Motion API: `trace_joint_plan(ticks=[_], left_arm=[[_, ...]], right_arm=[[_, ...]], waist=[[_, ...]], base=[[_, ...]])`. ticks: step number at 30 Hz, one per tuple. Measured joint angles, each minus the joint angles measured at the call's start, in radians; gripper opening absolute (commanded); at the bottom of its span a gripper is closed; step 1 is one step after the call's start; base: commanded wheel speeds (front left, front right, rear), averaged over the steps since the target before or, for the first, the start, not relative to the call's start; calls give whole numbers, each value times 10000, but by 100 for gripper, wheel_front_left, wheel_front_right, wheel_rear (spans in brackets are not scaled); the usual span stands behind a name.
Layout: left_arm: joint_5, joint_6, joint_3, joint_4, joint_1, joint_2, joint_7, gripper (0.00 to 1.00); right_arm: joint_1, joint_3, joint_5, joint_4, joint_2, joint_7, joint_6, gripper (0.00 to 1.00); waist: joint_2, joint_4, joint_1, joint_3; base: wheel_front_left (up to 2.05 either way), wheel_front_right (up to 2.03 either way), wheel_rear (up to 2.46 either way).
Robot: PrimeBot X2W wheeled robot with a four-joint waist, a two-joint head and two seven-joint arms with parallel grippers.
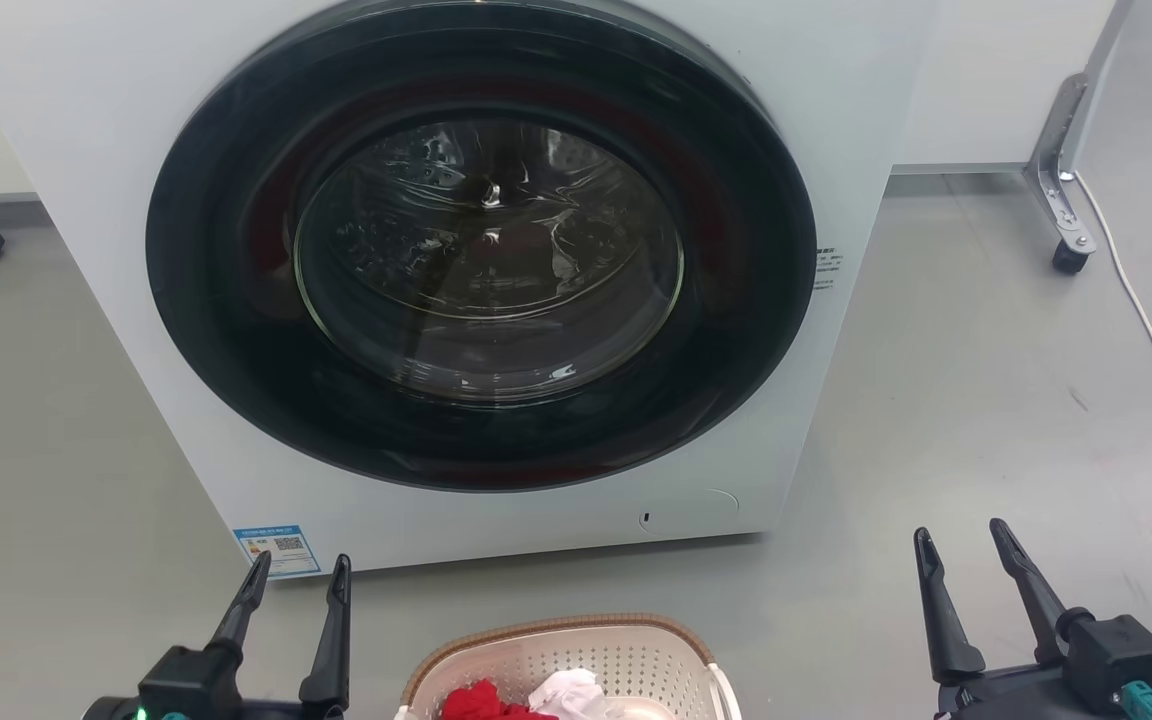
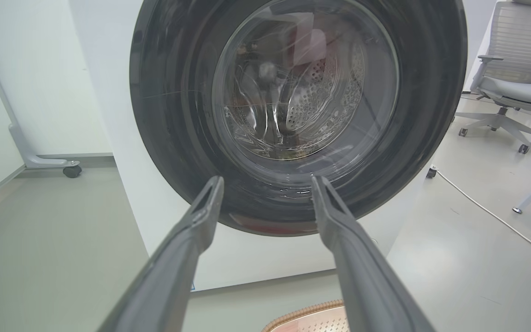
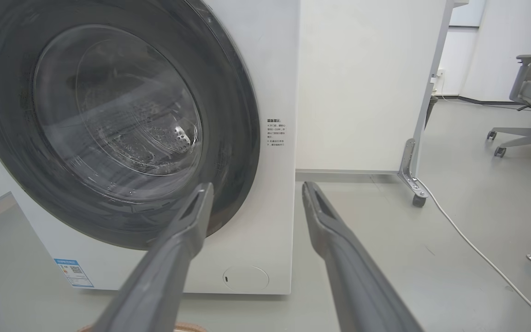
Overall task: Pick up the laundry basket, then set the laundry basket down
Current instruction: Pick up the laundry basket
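Nothing lifted yet: your laundry basket (image 1: 576, 627) sits on the floor, untouched. Left gripper (image 1: 301, 568) and right gripper (image 1: 961, 533) both spread, empty. Pickup and set-down remain.

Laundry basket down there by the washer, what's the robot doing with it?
Nothing is being handled yet. The laundry basket sits on the floor before the closed washing machine, with red and white clothes inside. The left pincer and right pincer hover open either side of it, both empty; the pick-up has not begun.

Office-like lab (washer (image 1: 481, 250), swivel chair (image 2: 514, 87))
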Motion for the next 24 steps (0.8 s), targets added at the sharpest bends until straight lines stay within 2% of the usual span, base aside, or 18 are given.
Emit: trace_joint_plan(ticks=[11,24], left_arm=[[73,261,102,-734,650,56,0,100],[90,353,215,-1168,779,86,226,100]], right_arm=[[291,15,4,-272,8,92,-2,100],[325,42,8,-431,6,278,-13,100]], waist=[[1,29,0,-14],[2,70,2,48]], base=[[0,0,0],[0,0,0]])
